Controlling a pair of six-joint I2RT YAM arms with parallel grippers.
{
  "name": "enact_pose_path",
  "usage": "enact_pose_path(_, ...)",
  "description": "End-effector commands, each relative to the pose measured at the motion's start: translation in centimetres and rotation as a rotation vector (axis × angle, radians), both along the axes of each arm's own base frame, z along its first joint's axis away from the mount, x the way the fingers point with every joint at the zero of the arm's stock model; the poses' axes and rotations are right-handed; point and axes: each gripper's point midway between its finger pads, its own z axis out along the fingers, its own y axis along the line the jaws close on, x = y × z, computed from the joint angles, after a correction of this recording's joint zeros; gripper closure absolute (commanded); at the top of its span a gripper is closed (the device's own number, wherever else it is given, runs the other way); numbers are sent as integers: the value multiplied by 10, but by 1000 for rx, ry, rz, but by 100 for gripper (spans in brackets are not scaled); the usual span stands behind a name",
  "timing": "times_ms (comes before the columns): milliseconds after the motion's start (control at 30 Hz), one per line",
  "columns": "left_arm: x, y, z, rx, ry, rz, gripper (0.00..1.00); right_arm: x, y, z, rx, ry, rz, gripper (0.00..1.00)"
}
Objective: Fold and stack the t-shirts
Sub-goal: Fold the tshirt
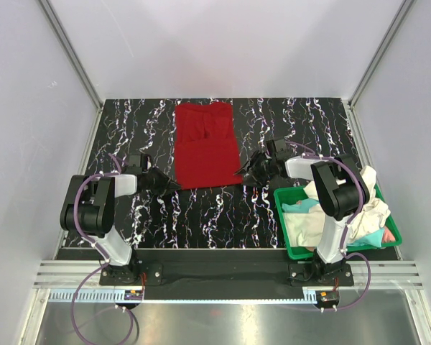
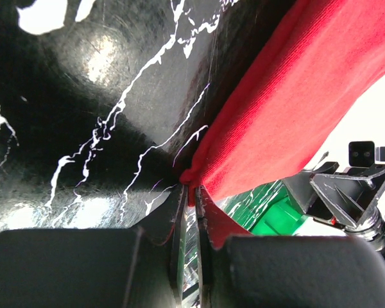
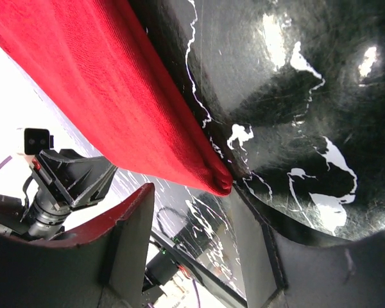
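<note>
The deep red t-shirt (image 1: 205, 144) lies folded into a long rectangle at the middle back of the black marbled table. My left gripper (image 1: 172, 185) is at its near left corner; in the left wrist view the gripper (image 2: 191, 190) is shut on that corner of the red cloth (image 2: 289, 96). My right gripper (image 1: 241, 171) is at the near right corner; in the right wrist view it (image 3: 191, 191) is open, with the red corner (image 3: 219, 185) just ahead of the fingertips. Cream-white (image 1: 302, 224), teal (image 1: 299, 206) and pinkish (image 1: 391, 234) shirts lie crumpled in the bin.
The green plastic bin (image 1: 290, 251) stands at the near right beside the right arm's base, and it also shows in the left wrist view (image 2: 277, 215). Grey walls with metal rails enclose the table on three sides.
</note>
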Motion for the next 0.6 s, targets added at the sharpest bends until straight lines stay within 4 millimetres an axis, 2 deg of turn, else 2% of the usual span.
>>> enact_pose_path(0, -30, 11, -38, 88, 135, 8, 89, -6, -21, -40, -164, 32, -59, 41)
enact_pose_path(67, -30, 10, -37, 85, 132, 2, 90, -1, -23, -43, -183, 24, -69, 41)
enact_pose_path(167, -31, 10, -36, 84, 130, -7, 91, 1, -22, -48, -178, 30, -75, 47)
enact_pose_path(267, -30, 10, -35, 89, 121, -13, 95, -2, -25, -51, -187, 30, -77, 69)
enact_pose_path(300, -30, 10, -35, 88, 115, -22, 99, -2, -24, -51, -185, 28, -73, 87)
enact_pose_path(367, -31, 10, -33, 93, 106, -33, 100, -6, -22, -49, -186, 29, -45, 99)
enact_pose_path(533, -37, 11, -23, 156, 56, -112, 100, -23, -22, -40, -214, 8, 61, 100)
enact_pose_path(567, -39, 11, -20, 171, 44, -125, 100, -25, -20, -32, -214, -12, 77, 100)
